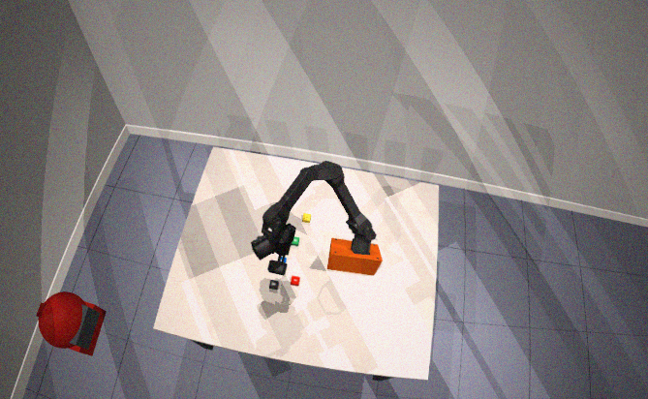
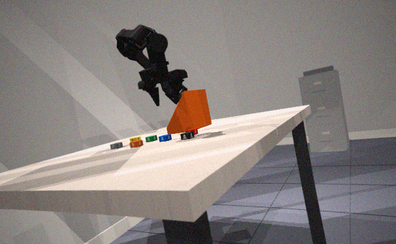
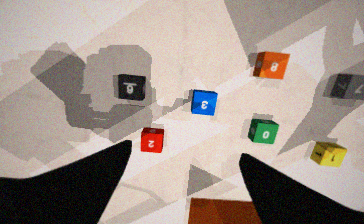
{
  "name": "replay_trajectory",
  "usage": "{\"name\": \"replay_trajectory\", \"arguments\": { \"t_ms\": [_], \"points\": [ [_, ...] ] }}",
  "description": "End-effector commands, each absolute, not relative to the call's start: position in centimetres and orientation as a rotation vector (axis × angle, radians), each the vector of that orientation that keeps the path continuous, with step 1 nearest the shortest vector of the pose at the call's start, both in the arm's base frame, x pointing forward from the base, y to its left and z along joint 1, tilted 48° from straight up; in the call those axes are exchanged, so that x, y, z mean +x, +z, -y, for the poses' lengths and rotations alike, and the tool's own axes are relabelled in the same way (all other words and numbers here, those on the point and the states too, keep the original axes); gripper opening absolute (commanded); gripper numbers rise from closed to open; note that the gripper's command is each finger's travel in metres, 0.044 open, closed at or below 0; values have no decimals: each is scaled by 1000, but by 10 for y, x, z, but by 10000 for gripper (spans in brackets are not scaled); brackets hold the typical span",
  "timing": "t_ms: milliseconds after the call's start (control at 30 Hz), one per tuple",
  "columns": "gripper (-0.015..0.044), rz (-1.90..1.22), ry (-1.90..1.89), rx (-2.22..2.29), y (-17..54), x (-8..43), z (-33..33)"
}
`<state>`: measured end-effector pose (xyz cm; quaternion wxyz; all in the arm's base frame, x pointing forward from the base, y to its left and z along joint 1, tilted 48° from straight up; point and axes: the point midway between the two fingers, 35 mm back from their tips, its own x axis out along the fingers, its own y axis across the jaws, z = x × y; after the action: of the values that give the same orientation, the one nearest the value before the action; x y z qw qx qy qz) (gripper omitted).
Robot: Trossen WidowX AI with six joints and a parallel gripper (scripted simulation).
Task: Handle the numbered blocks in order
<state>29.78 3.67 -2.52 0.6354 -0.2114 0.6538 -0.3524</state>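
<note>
My gripper (image 2: 167,104) (image 3: 187,152) is open and empty, high above the table. In the wrist view the digits are upside down. The red block (image 3: 152,140) (image 1: 294,281) shows 2, near the left fingertip. The blue block (image 3: 204,102) (image 1: 285,260) shows 3. The green block (image 3: 263,131) (image 1: 295,241) shows 0. The yellow block (image 3: 329,154) (image 1: 306,218) shows 1. The grey block (image 3: 354,86) (image 2: 116,145) shows 7. The orange block (image 3: 272,65) (image 2: 136,143) shows 8. The black block (image 3: 131,87) (image 1: 274,285) shows an underlined 6 or 9; I cannot tell which. The arm hides orange and grey in the top view.
The orange base box (image 1: 353,261) (image 2: 195,112) carries the arm and stands on the table (image 1: 390,322) (image 2: 150,172), to the right of the blocks in the top view. Shadows cross the table. A grey cabinet (image 2: 323,115) stands on the floor beyond it.
</note>
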Motion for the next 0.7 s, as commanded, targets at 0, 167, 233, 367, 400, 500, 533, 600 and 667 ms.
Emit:
{"name": "replay_trajectory", "arguments": {
  "t_ms": [0,167,233,367,400,500,533,600,667],
  "points": [
    [400,-1508,-789,-508,-60,263,-74],
    [400,-1508,-789,-509,-62,261,-76],
    [400,-1508,-789,-509,-62,261,-76],
    [400,-1508,-789,-509,-62,261,-76],
    [400,-1508,-789,-509,-62,261,-76],
    [400,-1508,-789,-509,-62,261,-76],
    [400,-1508,-789,-509,-62,261,-76],
    [400,-1508,-789,-509,-62,261,-76],
    [400,-1508,-789,-509,-62,261,-76]
  ]
}}
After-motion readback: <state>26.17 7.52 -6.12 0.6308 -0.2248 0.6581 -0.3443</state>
